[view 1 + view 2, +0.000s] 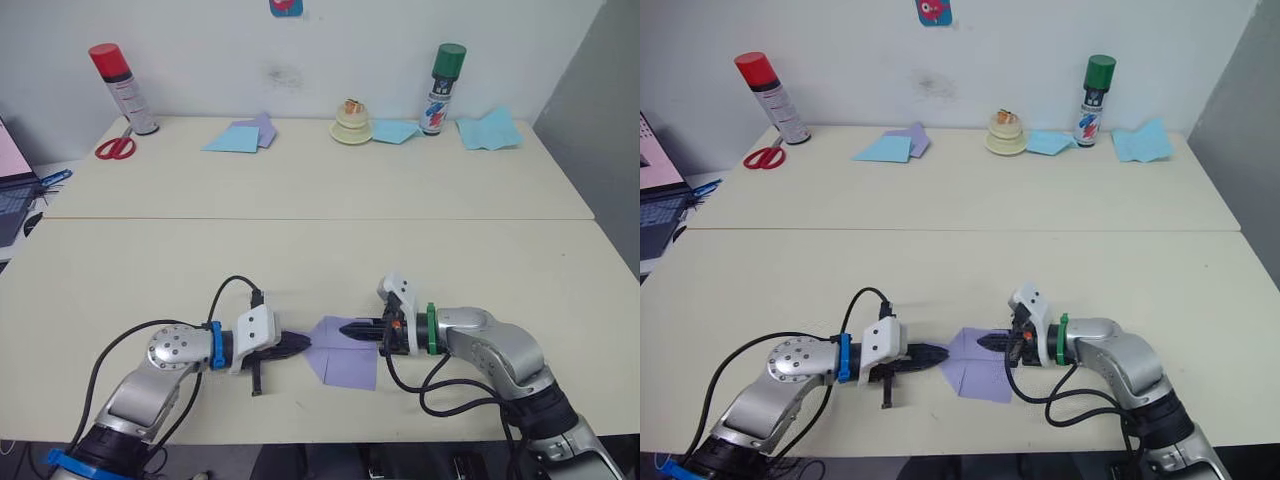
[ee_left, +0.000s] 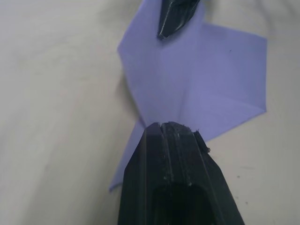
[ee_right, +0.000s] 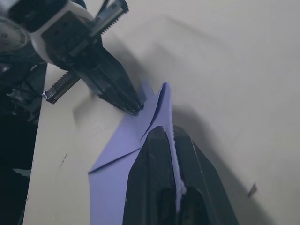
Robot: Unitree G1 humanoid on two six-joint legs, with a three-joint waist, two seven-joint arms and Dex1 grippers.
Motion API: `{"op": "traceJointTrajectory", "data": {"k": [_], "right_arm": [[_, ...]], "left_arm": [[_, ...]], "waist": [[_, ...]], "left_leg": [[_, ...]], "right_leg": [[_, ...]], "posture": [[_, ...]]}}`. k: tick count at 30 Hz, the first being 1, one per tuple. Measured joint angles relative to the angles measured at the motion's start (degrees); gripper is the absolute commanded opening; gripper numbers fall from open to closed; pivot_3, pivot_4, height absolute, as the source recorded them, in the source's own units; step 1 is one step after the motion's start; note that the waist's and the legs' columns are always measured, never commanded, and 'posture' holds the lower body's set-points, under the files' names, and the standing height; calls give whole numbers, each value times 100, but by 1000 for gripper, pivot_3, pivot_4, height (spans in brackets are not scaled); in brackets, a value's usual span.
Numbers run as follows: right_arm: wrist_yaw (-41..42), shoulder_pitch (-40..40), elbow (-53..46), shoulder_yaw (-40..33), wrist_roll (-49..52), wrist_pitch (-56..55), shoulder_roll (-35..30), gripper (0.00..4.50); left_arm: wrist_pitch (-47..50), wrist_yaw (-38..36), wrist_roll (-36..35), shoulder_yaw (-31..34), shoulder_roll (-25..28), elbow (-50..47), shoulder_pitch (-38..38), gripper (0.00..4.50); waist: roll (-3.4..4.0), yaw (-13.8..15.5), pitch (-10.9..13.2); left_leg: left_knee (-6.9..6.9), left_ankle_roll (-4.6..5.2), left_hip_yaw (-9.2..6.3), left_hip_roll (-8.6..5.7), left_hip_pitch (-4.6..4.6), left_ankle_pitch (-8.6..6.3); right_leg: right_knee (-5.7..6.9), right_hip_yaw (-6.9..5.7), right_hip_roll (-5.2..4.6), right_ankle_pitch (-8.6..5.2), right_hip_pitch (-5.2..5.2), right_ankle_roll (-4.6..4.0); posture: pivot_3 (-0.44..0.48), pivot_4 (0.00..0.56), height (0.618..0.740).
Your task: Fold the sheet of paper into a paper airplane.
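The sheet of paper [image 1: 348,364] is lavender-purple and folded into a small pointed shape. It lies near the table's front edge, between my two grippers. My left gripper [image 1: 302,345] is shut, and its tip rests on the paper's left point [image 2: 211,79]. My right gripper [image 1: 347,327] comes in from the right and is shut on a raised fold of the paper [image 3: 117,154]; the thin lavender edge shows between its fingers [image 3: 154,159]. The two gripper tips face each other a short way apart over the paper.
Along the far edge of the table stand a red-capped spray can [image 1: 124,88], red scissors [image 1: 116,148], light blue papers [image 1: 235,138] with a lavender scrap, a small cream holder [image 1: 352,124], a green-capped spray can [image 1: 441,90] and more blue paper [image 1: 489,130]. A laptop [image 1: 12,190] sits at the left.
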Motion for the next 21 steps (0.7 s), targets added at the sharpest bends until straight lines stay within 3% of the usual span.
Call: {"op": "traceJointTrajectory", "data": {"k": [7,14,21], "right_arm": [[145,-445,131,208,-1437,-2950,-260,31],[-482,-913,1567,511,-3460,-7157,-580,31],[-1442,-305,2420,711,-4571,-9130,-584,31]], "left_arm": [[1287,263,-794,894,289,-622,19,0],[1666,368,-1019,1107,339,-697,-12,0],[1777,375,-1022,1096,348,-857,-17,0]], "waist": [[-21,1,30],[-26,35,32],[-27,39,32]], "left_leg": [[4,-1,6,-4,-1,1],[5,-3,11,-5,0,2],[16,-5,21,-4,1,3]], "right_leg": [[-5,4,-2,1,2,2],[-4,8,-3,1,1,-1],[8,21,-5,0,2,-5]], "posture": [[0,150,725],[0,150,725],[0,150,725]]}}
